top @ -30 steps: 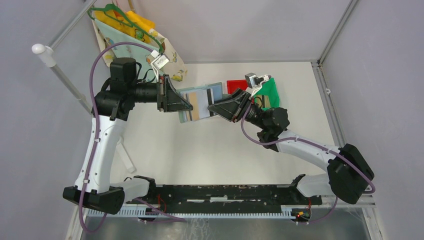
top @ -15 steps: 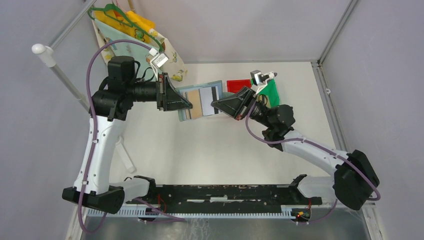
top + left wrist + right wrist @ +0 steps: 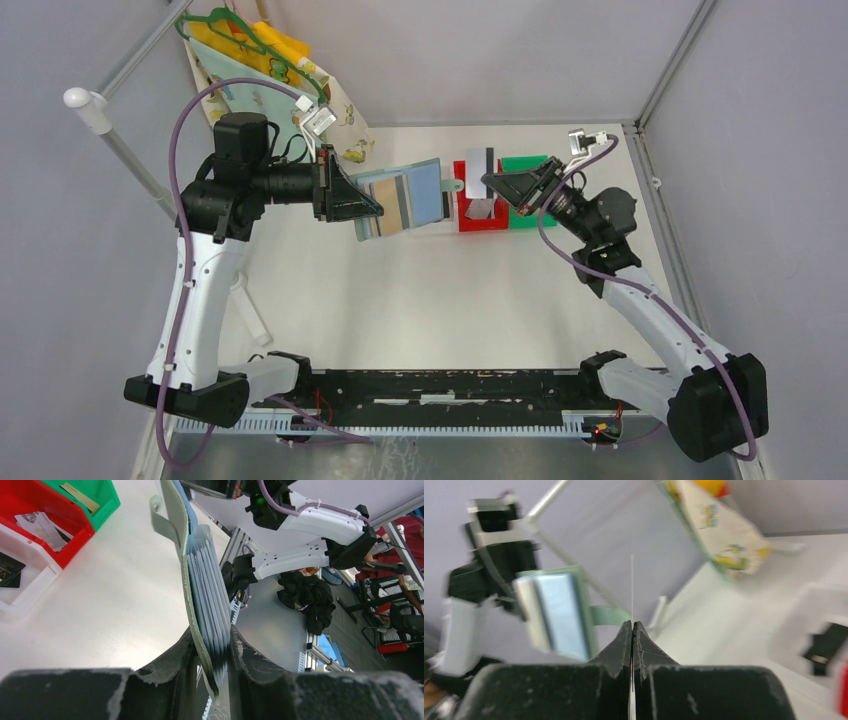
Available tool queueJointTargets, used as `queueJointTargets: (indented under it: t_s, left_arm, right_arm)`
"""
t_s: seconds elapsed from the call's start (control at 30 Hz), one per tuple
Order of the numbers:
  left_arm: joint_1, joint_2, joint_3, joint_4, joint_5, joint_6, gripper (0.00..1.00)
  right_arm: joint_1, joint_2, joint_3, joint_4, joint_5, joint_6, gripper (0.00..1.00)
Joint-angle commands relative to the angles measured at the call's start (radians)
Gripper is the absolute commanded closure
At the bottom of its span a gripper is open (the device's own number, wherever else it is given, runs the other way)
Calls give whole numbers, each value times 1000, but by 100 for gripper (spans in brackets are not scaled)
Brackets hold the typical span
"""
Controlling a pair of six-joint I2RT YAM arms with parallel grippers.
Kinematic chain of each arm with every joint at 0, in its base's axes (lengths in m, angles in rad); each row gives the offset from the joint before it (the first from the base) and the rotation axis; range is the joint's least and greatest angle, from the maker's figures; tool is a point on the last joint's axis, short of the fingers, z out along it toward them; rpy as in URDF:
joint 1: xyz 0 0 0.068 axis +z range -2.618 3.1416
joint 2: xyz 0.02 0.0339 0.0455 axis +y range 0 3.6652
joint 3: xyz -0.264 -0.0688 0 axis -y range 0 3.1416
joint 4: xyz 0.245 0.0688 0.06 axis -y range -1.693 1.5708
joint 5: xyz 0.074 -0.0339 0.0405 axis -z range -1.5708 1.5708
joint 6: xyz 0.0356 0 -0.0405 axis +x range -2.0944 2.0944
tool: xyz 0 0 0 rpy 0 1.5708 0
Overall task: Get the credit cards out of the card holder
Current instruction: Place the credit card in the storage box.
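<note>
Over the red bin (image 3: 480, 227), the right gripper (image 3: 486, 181) pinches one grey card (image 3: 479, 159); next it should let go. Left gripper (image 3: 377, 212) squeezes the card holder (image 3: 408, 195).

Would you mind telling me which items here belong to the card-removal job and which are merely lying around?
Job: card holder in the left pincer; grey striped card in the right pincer; loose card in the red bin; tan card in the green bin.
Lying about: patterned cloth at the back left; black object in the white bin.
</note>
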Motion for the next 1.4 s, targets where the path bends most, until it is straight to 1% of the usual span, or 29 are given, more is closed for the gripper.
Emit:
queueJointTargets:
  t_s: [0.0,0.03,0.07,0.17,0.33,0.4,0.5,0.67,0.83,0.93,1.03,1.13,1.33,1.37]
  left_arm:
    - [2,-22,40,22,14,41,98]
    - [2,-23,40,14,15,48,98]
    - [3,-23,41,6,16,58,98]
    - [2,-25,40,-4,12,68,98]
    - [1,-19,41,-4,18,65,98]
    - [2,-21,42,-4,20,66,98]
    - [2,-23,43,-4,20,60,98]
    - [2,-25,45,-4,16,51,98]
    - [1,-25,55,-4,11,43,98]
    - [2,-21,52,19,-17,2,98]
    - [2,-26,45,45,-14,-20,98]
    - [2,-40,44,54,-13,-9,98]
    - [2,-21,34,10,-12,14,98]
    - [0,-12,39,-3,-15,18,98]
  right_arm:
    - [-118,-46,111,-429,37,-291,100]
    - [-137,-41,129,-506,65,-340,100]
    - [-165,-35,130,-535,71,-362,100]
    - [-214,-10,109,-529,66,-385,100]
    - [-212,101,130,-550,89,-461,100]
    - [-200,160,145,-547,106,-483,100]
    - [-164,276,211,-590,143,-532,100]
    - [-96,433,324,-630,249,-576,100]
    - [-61,555,406,-655,366,-604,100]
    - [-35,622,451,-669,425,-619,100]
    - [-20,675,483,-682,478,-616,100]
    - [-9,713,503,-680,516,-610,100]
    - [10,745,520,-684,554,-606,100]
    - [10,743,510,-674,554,-604,97]
